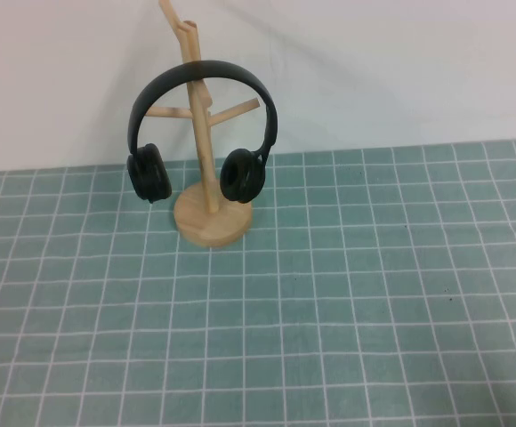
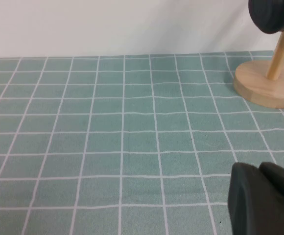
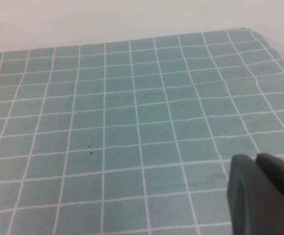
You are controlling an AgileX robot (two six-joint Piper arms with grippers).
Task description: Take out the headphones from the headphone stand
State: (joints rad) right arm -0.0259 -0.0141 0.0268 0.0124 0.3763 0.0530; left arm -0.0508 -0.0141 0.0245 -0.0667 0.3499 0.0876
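Headphones (image 1: 203, 124): hung by the headband on the stand (image 1: 210, 209), ear cups either side of the post, far left-centre of the tabletop (image 1: 347, 311).
Left hand (image 2: 264, 200): low over the tabletop, near-left of the stand base; open or closed, cannot tell.
Right hand (image 3: 264, 196): low over the tabletop; cannot tell either.

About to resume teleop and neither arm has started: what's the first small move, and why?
Probably bring the left gripper forward toward the headphones. They hang untouched by their headband over the headphone stand, left of centre on the table, and the left wrist view already frames the stand's base. The right gripper sees only bare cloth, so it looks parked.
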